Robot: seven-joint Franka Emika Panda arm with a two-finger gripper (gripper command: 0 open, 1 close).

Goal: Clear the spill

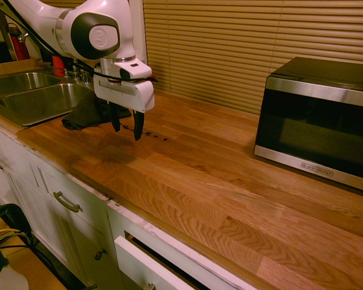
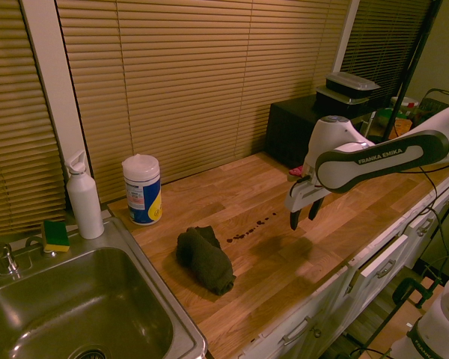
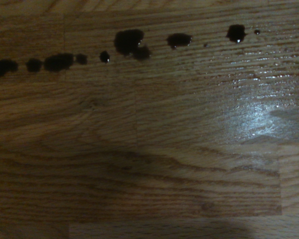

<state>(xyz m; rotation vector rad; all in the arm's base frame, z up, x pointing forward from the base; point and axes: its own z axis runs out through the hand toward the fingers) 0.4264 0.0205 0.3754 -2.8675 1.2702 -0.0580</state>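
The spill is a short, thin line of small dark drops on the wooden counter. It lies between the crumpled dark cloth and the gripper. We see the gripper hanging above the counter with its fingers apart and holding nothing. Its tips are just past the end of the trail farthest from the cloth. The trail's long axis runs from the cloth toward the gripper, roughly along the counter's length. In the wrist view the drops appear as separate glossy, near-black blots of unequal size, strung in one row along the wood grain. We judge that the cloth, lying beyond the trail's other end, is the thing to reach first.
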